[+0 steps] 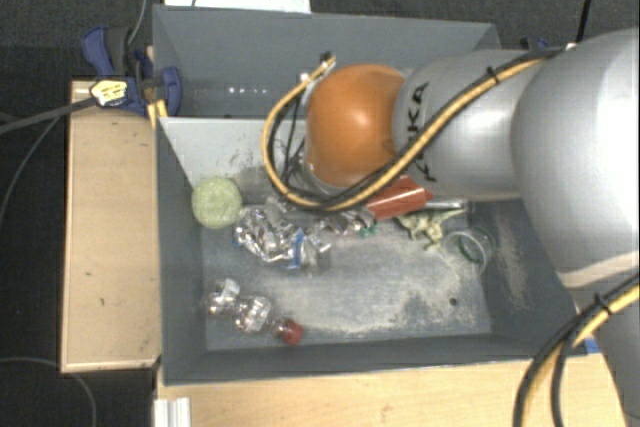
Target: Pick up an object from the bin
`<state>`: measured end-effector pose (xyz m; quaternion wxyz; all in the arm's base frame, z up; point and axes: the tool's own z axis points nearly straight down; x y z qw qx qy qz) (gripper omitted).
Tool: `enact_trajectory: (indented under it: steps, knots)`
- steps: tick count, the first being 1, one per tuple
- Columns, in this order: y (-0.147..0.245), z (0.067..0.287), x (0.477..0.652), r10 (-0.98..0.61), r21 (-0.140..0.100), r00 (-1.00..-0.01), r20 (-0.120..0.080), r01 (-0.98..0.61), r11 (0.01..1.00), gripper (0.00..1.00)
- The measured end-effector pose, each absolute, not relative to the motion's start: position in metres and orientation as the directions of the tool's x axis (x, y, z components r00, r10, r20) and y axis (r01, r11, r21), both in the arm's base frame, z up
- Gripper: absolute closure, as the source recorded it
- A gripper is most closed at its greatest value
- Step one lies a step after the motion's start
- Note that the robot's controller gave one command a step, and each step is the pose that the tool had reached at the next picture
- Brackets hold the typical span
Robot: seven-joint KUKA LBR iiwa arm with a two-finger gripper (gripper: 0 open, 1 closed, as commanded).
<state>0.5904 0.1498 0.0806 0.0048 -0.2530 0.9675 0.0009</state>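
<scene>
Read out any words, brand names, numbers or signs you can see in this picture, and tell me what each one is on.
"KUKA": black letters running down the silver arm, right beside its orange cover. A cable crosses them, so only some of the letters read cleanly.
Nothing legible on the things in the bin: the green ball, the crumpled foil and the red thing show no text that can be made out.
</scene>
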Motion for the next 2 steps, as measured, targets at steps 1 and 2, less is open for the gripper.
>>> enact_trajectory:
  steps: [1,2]
  knots:
    - [0.1525,0.0728,0.5903,-0.562,-0.003,-0.827,-0.015,-0.562,0.827,1.00]
    - [0.1525,0.0728,0.5903,-0.560,-0.002,-0.828,-0.015,-0.560,0.828,1.00]
